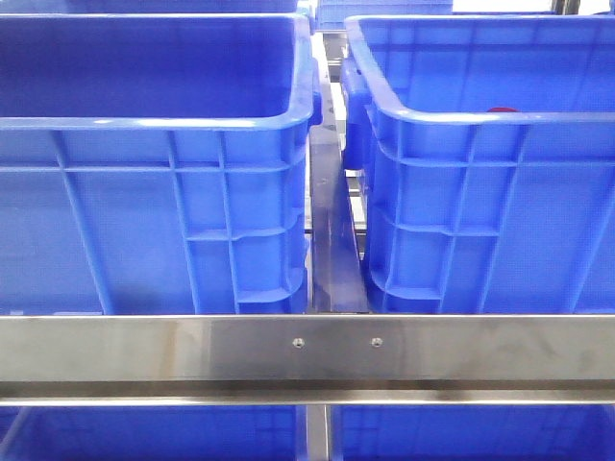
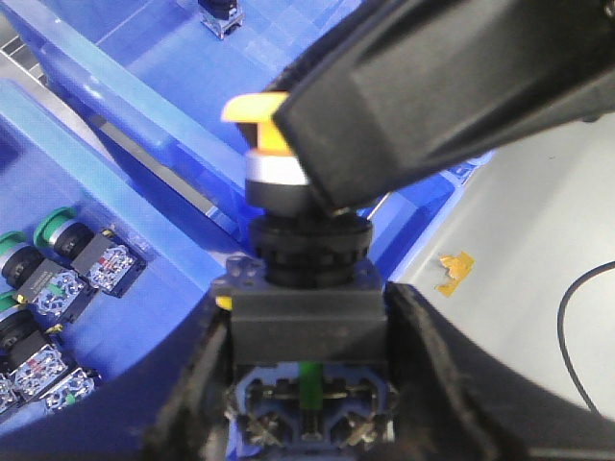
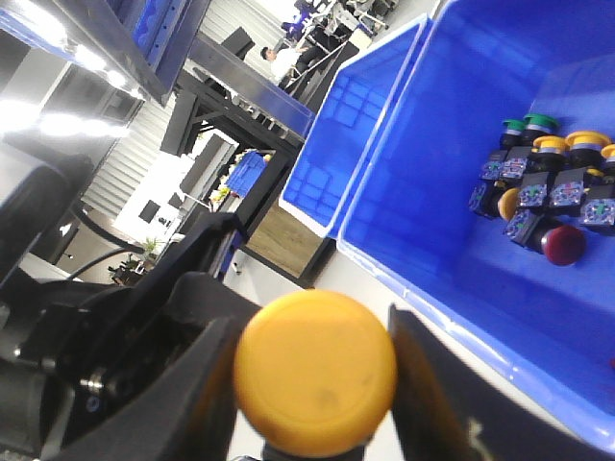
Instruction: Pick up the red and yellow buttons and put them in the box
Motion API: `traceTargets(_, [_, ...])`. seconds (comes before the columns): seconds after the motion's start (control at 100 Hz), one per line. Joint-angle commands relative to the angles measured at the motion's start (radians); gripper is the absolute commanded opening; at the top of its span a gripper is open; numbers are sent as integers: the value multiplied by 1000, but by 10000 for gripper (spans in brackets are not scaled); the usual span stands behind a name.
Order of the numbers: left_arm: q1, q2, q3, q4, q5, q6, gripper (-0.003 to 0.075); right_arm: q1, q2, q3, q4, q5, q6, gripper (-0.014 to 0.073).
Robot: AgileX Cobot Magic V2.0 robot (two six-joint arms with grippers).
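Left fingers (image 2: 306, 384) gripping a black-bodied, yellow-capped plastic push button (image 2: 306, 288), right fingers (image 3: 312, 384) clamping a glossy domed yellow button (image 3: 315, 373), ribbed blue plastic crate (image 1: 480, 192) partly cut off.

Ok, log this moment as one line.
left tool: shut on yellow button | right tool: shut on yellow button | blue crate: buttons inside

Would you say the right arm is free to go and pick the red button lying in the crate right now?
Probably not yet: the right tool already holds a yellow button, though the red button lies uncovered in the open-topped crate.

Yellow button (image 3: 315, 373), blue box (image 3: 500, 125)
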Motion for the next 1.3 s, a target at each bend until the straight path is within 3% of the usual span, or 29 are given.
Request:
traceTargets(0.0, [-6,-32,-30,0,-59,-1,23,4,-21,-34,126,67,-5,181])
traceTargets(0.08, [-6,-32,-30,0,-59,-1,126,4,-21,-34,126,70,-5,181])
traceTargets(0.25, [-6,-32,-30,0,-59,-4,446,4,-21,-34,124,73,-5,181])
traceTargets(0.35, [-6,-32,-30,0,-59,-4,533,1,-21,-34,123,68,-10,181])
traceTargets(0.66, [-4,-55,-18,125,-21,-101,537,-16,-26,-68,124,-16,-124,181])
traceTargets(0.9, [24,-156,66,242,-23,-230,536,-130,-26,-91,123,-37,-138,181])
traceTargets(1.07, [158,-262,163,278,-30,-272,536,-209,-26,-91,122,23,-138,181])
traceTargets(1.29, [434,-443,273,274,-43,-273,536,-229,-26,-91,109,53,-138,181])
